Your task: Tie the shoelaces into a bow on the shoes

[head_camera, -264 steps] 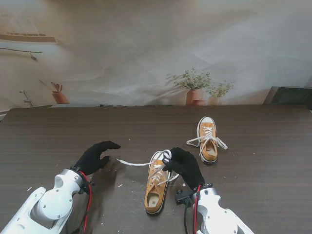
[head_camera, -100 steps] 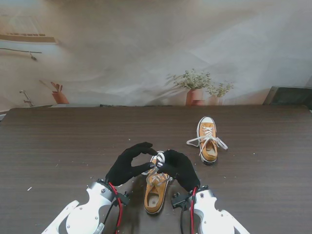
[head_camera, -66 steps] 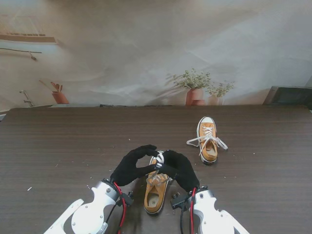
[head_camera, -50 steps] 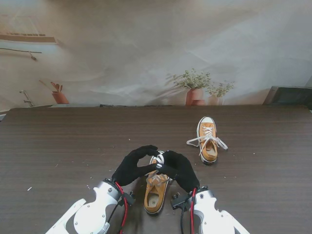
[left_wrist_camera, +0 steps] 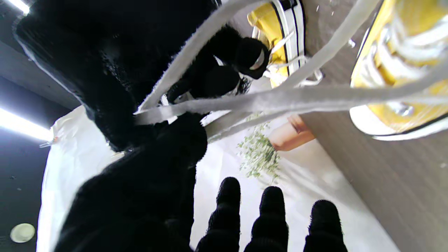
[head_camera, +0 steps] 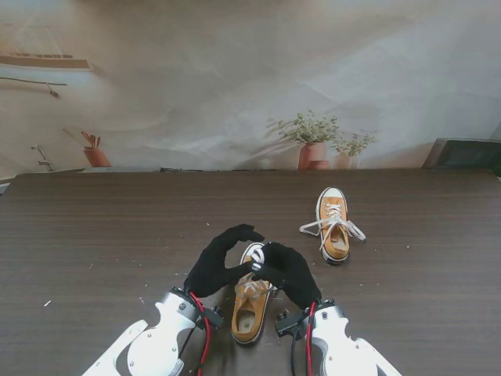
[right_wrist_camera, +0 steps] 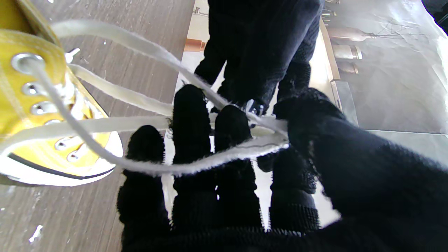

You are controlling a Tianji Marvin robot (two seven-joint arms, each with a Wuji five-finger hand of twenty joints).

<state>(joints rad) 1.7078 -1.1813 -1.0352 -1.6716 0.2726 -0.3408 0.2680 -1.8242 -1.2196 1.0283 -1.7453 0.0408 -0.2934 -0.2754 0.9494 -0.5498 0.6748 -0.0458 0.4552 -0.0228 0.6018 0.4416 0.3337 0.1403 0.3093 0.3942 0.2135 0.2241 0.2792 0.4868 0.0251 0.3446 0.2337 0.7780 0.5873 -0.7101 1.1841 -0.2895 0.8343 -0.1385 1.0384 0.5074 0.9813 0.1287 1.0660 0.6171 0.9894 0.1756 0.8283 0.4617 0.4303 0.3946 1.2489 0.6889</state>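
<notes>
Shoelaces [right_wrist_camera: 147,101] white, flat, taut, pinched by right hand [head_camera: 288,272]

A: Where does the low-top canvas sneaker nearer to me [head_camera: 250,307] sit?

B: On the wood-grain table [head_camera: 94,227], between the left hand [head_camera: 216,262] and right hand [head_camera: 288,270], which meet over its toe end.

A: The second low-top canvas sneaker [head_camera: 334,223]?

B: Farther from me, to the right, well apart. Behind the table's far edge: potted plants [head_camera: 315,139].
</notes>
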